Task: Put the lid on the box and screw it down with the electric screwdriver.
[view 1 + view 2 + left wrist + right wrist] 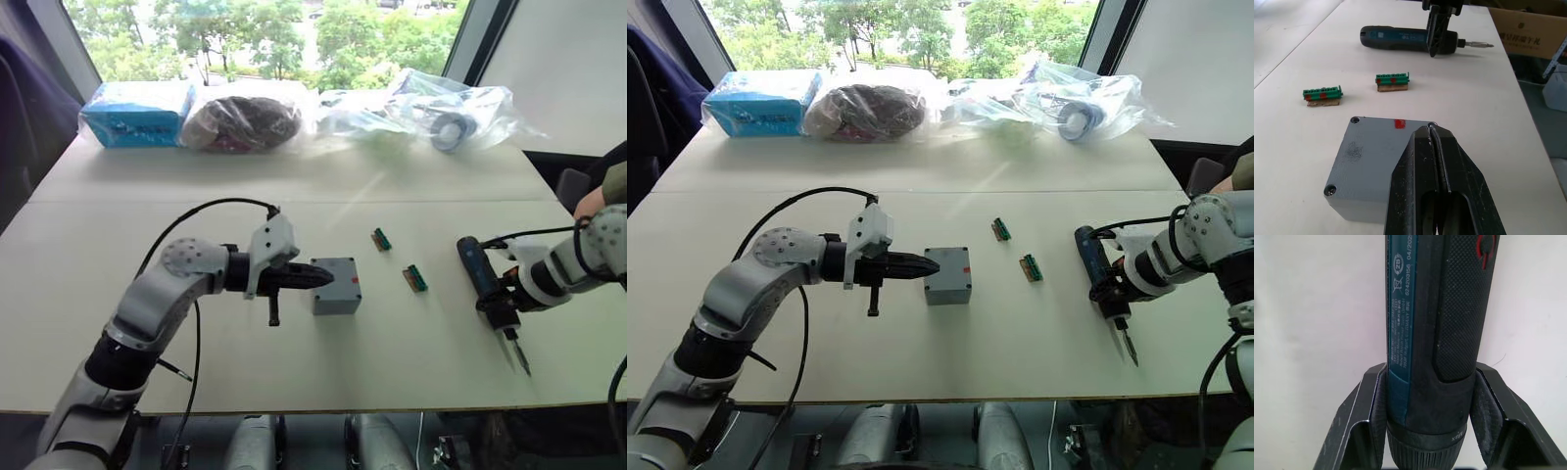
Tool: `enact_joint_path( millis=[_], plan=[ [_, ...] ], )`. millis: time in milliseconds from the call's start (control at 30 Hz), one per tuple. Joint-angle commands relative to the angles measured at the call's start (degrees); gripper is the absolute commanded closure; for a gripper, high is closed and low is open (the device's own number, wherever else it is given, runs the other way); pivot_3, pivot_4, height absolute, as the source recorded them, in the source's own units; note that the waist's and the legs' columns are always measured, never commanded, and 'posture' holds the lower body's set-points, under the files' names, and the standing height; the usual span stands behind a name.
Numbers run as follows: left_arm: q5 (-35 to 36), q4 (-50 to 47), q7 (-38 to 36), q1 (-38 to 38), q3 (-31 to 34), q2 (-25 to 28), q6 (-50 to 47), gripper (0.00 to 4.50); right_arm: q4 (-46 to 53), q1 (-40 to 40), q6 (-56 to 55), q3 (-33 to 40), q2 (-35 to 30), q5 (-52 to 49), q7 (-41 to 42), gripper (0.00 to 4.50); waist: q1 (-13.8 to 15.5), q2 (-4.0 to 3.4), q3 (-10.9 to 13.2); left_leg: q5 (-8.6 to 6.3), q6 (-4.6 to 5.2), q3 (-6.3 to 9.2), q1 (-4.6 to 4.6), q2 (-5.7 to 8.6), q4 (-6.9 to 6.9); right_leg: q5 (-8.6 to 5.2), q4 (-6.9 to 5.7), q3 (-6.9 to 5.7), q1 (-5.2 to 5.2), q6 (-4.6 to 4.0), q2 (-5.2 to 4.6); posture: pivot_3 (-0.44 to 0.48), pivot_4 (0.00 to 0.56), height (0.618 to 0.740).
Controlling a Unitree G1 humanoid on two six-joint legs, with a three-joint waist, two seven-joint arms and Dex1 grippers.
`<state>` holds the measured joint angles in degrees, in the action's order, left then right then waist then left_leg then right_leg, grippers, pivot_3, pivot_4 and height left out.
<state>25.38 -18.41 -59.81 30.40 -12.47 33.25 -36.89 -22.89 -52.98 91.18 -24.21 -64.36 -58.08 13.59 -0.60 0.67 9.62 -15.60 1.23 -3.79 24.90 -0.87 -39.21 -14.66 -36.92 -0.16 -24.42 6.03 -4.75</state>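
So the left gripper (321, 277), jaws pinched together, hovers near the box (336, 298), while the right gripper (1425, 431) clamps the electric screwdriver (483, 274) lying on the bench (411, 352), presumably ready to lift.

Head cameras looked down over the table (411, 333); wrist cameras sat close, both seeing the screwdriver (1400, 38).

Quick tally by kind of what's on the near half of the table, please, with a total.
Small grey plastic box with its flat grey lid on top: 1
Green terminal-block connectors: 2
Dark blue-black electric screwdriver, gripped by the right tool: 1
Total: 4
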Motion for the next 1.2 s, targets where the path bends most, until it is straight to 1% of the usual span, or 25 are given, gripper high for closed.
enact_joint_path(
  millis=[33, 67, 100, 133, 167, 233, 300, 367, 433, 500, 567, 633, 700, 833, 933, 1067, 1200],
  plan=[
    [1.47, 3.9, -2.8, 3.87, 1.82, 0.47, 1.07, 4.5, 0.29, -11.61, -15.86, 0.25, -3.35, 12.12, 18.68, 2.74, -0.1, -0.43, 0.23, 0.0, 0.0, -0.07, 0.03, 0.01, 0.0, 0.0, -0.04, 0.05, -0.1, 0.01, 0.0, 0.0, 0.15, 0.74],
    [1.51, 5.77, -3.49, 4.99, 1.81, 0.29, 1.33, 4.5, -0.56, -13.08, -18.58, 3.69, -2.02, 11.78, 21.42, 2.74, -0.13, -0.59, 0.29, 0.0, 0.0, -0.13, 0.07, 0.03, 0.0, 0.01, -0.05, 0.08, -0.18, 0.01, 0.01, 0.0, 0.15, 0.74],
    [1.51, 7.05, -3.97, 5.78, 1.77, 0.14, 1.52, 4.5, -1.37, -14.03, -20.29, 5.95, -1.01, 11.92, 23.72, 2.74, -0.13, -0.59, 0.28, 0.0, 0.0, -0.21, 0.09, 0.07, 0.04, 0.01, -0.06, 0.11, -0.25, 0.02, 0.03, 0.0, 0.15, 0.74],
    [1.34, 8.35, -4.44, 6.5, 1.67, 0.01, 1.86, 4.5, -1.69, -14.54, -21.37, 8.63, 0.11, 11.71, 24.71, 2.74, -0.13, -0.58, 0.28, -0.01, 0.01, -0.22, 0.09, 0.04, 0.08, 0.01, -0.04, 0.11, -0.27, 0.03, 0.1, 0.0, 0.15, 0.74],
    [0.95, 9.94, -4.95, 7.32, 1.4, -0.13, 2.3, 4.5, 0.15, -13.42, -25.1, 12.77, 1.39, 11.27, 24.69, 2.74, -0.1, -0.57, 0.27, -0.03, 0.05, -0.21, 0.1, -0.01, 0.11, -0.01, -0.02, 0.11, -0.28, 0.03, 0.19, 0.0, 0.15, 0.74],
    [0.15, 12.79, -6.29, 8.61, 0.79, 0.01, 3.17, 4.5, 8.03, -7.97, -35.27, 22.35, 4.85, 11.39, 22.4, 2.74, -0.01, -0.53, 0.27, -0.04, 0.07, -0.19, 0.1, -0.07, 0.18, -0.02, 0.03, 0.07, -0.27, 0.03, 0.27, 0.0, 0.15, 0.74],
    [0.19, 14.31, -7.34, 9.25, 0.57, 0.08, 3.08, 4.5, 17.46, -1.13, -41.52, 30.39, 9.18, 10.85, 19.73, 2.74, 0.13, -0.49, 0.25, -0.04, 0.06, -0.21, 0.14, -0.08, 0.17, -0.02, 0.01, 0.05, -0.27, 0.03, 0.24, 0.0, 0.15, 0.74],
    [0.2, 15.16, -7.87, 9.8, 0.21, -0.02, 2.57, 4.5, 27.75, 5.82, -45.36, 36.77, 15.36, 8.19, 17.15, 2.74, 0.34, -0.51, 0.26, -0.04, 0.06, -0.16, 0.21, -0.1, 0.06, -0.01, -0.02, 0.02, -0.29, 0.03, 0.12, 0.0, 0.15, 0.74],
    [0.14, 15.78, -8.44, 10.2, -0.03, 0.07, 2.26, 4.5, 35.07, 10.33, -48.06, 39.53, 20.6, 7.54, 14.24, 2.74, 0.68, -0.48, 0.26, -0.03, 0.05, -0.13, 0.29, -0.07, -0.03, 0.0, -0.05, 0.03, -0.28, 0.06, 0.04, 0.0, 0.15, 0.74],
    [-0.34, 16.83, -9.33, 10.79, -0.73, 0.04, 2.28, 4.5, 42.81, 15.76, -51.49, 38.75, 26.55, 8.6, 11.68, 2.74, 0.95, -0.47, 0.26, -0.03, 0.04, -0.19, 0.3, -0.03, -0.07, 0.01, -0.07, 0.07, -0.31, 0.07, -0.03, 0.0, 0.15, 0.74],
    [-1.17, 18.2, -10.08, 11.27, -1.31, -0.07, 3.08, 4.5, 47.6, 19.31, -53.11, 37.39, 31.76, 9.36, 8.7, 2.74, 1.24, -0.47, 0.25, -0.02, 0.04, -0.18, 0.29, -0.01, -0.11, 0.01, -0.1, 0.07, -0.29, 0.07, -0.03, 0.0, 0.15, 0.74],
    [-1.89, 19.36, -10.35, 11.97, -1.78, -0.62, 3.54, 4.5, 50.61, 22.11, -54.14, 35.56, 34.56, 10.89, 7.66, 2.74, 1.3, -0.47, 0.25, -0.02, 0.04, -0.14, 0.29, 0.01, -0.12, 0.01, -0.1, 0.04, -0.27, 0.07, -0.02, 0.0, 0.15, 0.74],
    [-3.29, 21.25, -10.13, 12.94, -2.72, -1.75, 4.69, 4.5, 52.67, 24.87, -55.03, 32.65, 36.37, 12.44, 8.34, 2.74, 1.3, -0.47, 0.25, -0.02, 0.03, -0.14, 0.29, 0.03, -0.12, 0.01, -0.09, 0.04, -0.24, 0.07, -0.02, 0.0, 0.15, 0.74],
    [-5.6, 24.03, -10.03, 13.75, -4.03, -3.84, 7.33, 4.5, 52.77, 27.2, -56.4, 29.13, 37.92, 15.34, 9.64, 2.74, 1.15, -0.47, 0.25, -0.02, 0.04, -0.15, 0.26, 0.15, -0.12, 0.01, -0.08, 0.04, -0.23, 0.06, 0.01, 0.0, 0.15, 0.74],
    [-7.33, 25.18, -9.99, 13.86, -5.08, -5.11, 9.21, 4.5, 52.52, 27.94, -56.94, 28.4, 38.33, 16.74, 10.17, 2.74, 1.13, -0.47, 0.25, -0.02, 0.04, -0.14, 0.25, 0.13, -0.12, 0.01, -0.09, 0.04, -0.23, 0.06, 0.04, 0.0, 0.15, 0.74],
    [-10.19, 26.22, -10.44, 13.24, -6.77, -5.43, 12.04, 4.5, 52.3, 28.41, -57.13, 27.85, 39.07, 17.97, 9.94, 2.74, 1.11, -0.47, 0.25, -0.02, 0.04, -0.12, 0.23, 0.12, -0.12, 0.01, -0.1, 0.04, -0.23, 0.06, 0.06, 0.0, 0.15, 0.74],
    [-11.67, 27.21, -9.48, 13.2, -7.13, -6.52, 13.04, 4.5, 51.13, 30.16, -58.8, 26.23, 38.42, 22.08, 10.92, 2.74, 1.2, -0.47, 0.25, -0.02, 0.04, -0.13, 0.23, 0.11, -0.12, 0.01, -0.11, 0.04, -0.23, 0.06, 0.06, 0.0, 0.15, 0.74]
  ],
)
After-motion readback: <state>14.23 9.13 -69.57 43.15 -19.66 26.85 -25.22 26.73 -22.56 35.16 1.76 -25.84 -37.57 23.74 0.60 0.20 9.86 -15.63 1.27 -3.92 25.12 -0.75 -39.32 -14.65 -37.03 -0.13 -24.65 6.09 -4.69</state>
